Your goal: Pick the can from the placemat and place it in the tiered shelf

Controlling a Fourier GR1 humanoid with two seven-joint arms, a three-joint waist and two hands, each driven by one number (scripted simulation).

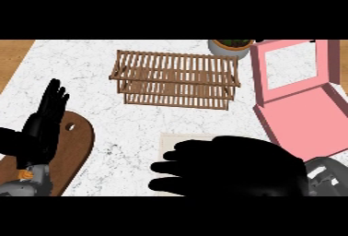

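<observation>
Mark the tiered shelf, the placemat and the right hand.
tiered shelf (175, 69): head view, top tier slats.
placemat (178, 139): head view, bare upper-left corner.
right hand (231, 166): head view, back of the hand.

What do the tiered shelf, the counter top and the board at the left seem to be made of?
The tiered shelf looks like light brown wood: thin parallel slats in a slim frame, matt. The counter top looks like white marble or stone, judging by its fine grey veins. The board looks like dark brown wood, smooth, with a rounded end and a small hole; its grain does not show, so this is less sure.
</observation>
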